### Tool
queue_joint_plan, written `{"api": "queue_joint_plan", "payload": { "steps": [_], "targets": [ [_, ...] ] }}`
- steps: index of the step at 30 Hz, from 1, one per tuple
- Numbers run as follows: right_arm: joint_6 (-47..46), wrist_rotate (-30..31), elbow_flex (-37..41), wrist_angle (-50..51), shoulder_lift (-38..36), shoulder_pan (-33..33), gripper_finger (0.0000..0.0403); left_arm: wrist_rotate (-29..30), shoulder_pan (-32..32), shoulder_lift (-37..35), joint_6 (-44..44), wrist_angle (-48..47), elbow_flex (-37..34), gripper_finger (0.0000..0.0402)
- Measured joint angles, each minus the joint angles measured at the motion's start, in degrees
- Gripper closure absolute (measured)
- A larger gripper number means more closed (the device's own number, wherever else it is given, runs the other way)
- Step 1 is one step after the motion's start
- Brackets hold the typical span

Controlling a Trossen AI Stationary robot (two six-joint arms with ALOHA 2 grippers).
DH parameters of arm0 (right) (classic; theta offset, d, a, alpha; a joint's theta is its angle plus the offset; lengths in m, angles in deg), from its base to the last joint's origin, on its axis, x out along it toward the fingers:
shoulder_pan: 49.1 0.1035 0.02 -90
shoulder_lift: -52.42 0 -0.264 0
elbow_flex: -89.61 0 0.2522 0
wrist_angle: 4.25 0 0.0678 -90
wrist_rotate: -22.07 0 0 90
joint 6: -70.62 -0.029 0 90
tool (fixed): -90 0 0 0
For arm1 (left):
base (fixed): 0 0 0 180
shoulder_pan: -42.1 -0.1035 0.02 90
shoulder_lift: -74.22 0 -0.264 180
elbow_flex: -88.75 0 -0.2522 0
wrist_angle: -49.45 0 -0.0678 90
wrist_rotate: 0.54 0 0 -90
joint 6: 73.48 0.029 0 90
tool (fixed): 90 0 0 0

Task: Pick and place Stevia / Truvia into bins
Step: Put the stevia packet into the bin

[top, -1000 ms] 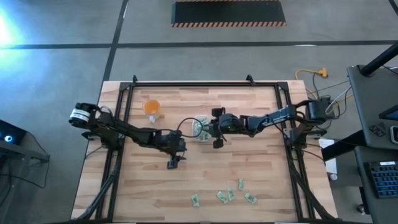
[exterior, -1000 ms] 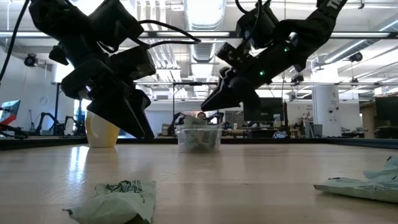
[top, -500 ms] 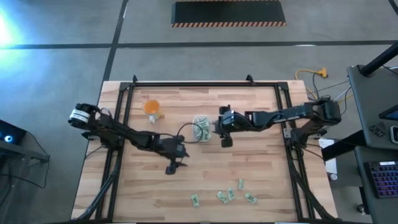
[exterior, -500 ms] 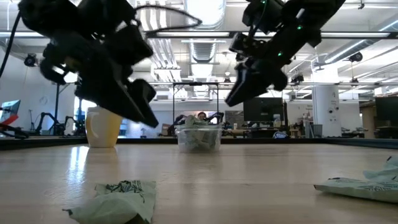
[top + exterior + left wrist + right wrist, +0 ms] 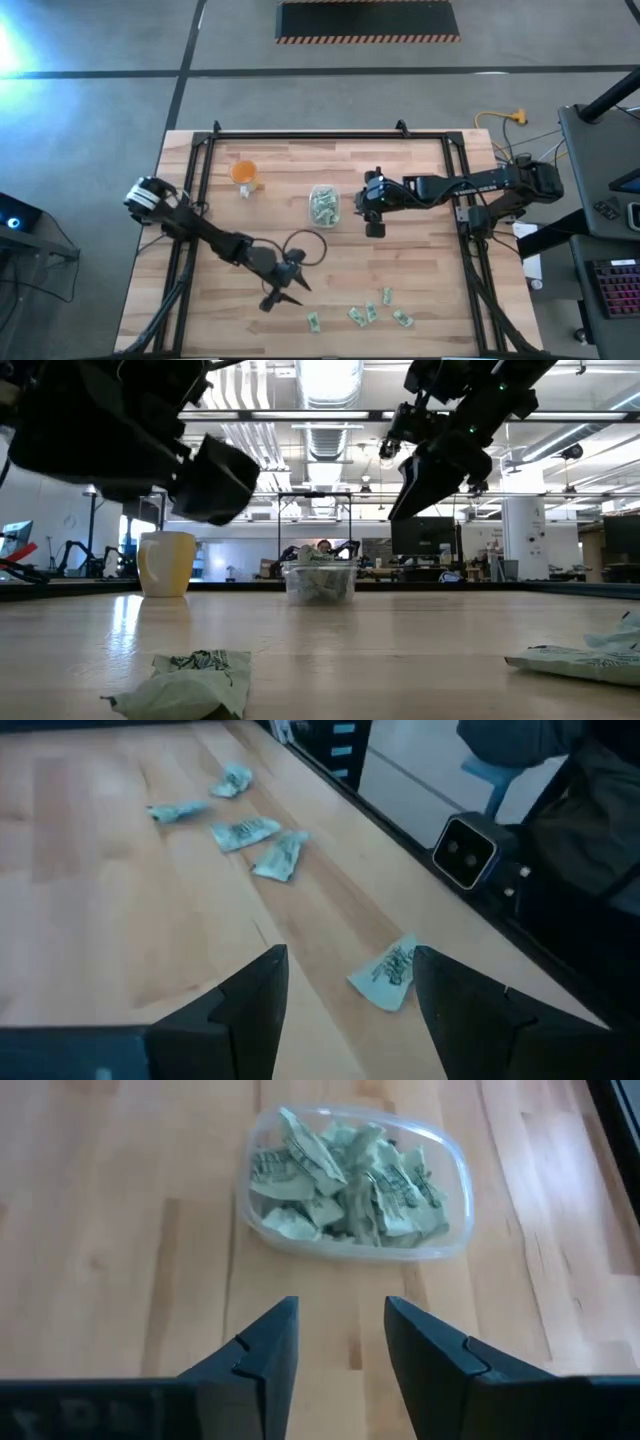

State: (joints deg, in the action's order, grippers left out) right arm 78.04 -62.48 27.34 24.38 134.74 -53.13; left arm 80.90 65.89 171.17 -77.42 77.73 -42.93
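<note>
Both fingers [image 5: 345,1005] [image 5: 340,1345] spread apart, holding nothing.

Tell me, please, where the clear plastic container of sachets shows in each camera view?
High view: clear container, table centre, right of the orange cup.
Low view: centre, right of that cup.
Left wrist view: not in it.
Right wrist view: upper middle.
Shared landmark: the orange cup.
</note>
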Motion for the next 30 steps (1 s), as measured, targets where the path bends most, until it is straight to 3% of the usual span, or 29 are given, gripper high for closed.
{"api": "queue_joint_plan", "payload": {
  "steps": [10,15,22,30],
  "targets": [
    [-3.3,-3.1,0.0,1.3,-0.2,0.3,0.0262,-8.8,0.5,14.9,0.0,2.4,10.0,0.0203],
    [-3.8,-4.0,0.0,2.1,-0.2,0.7,0.0259,-9.4,1.8,19.1,4.1,2.6,13.3,0.0203],
    [-3.8,-4.2,0.0,2.2,-0.2,0.8,0.0268,-7.7,2.1,19.7,6.4,-0.3,13.8,0.0221],
    [-3.9,-4.2,0.0,2.3,-0.2,0.8,0.0269,-5.1,2.1,19.2,6.5,-4.1,14.0,0.0290]
  ]
}}
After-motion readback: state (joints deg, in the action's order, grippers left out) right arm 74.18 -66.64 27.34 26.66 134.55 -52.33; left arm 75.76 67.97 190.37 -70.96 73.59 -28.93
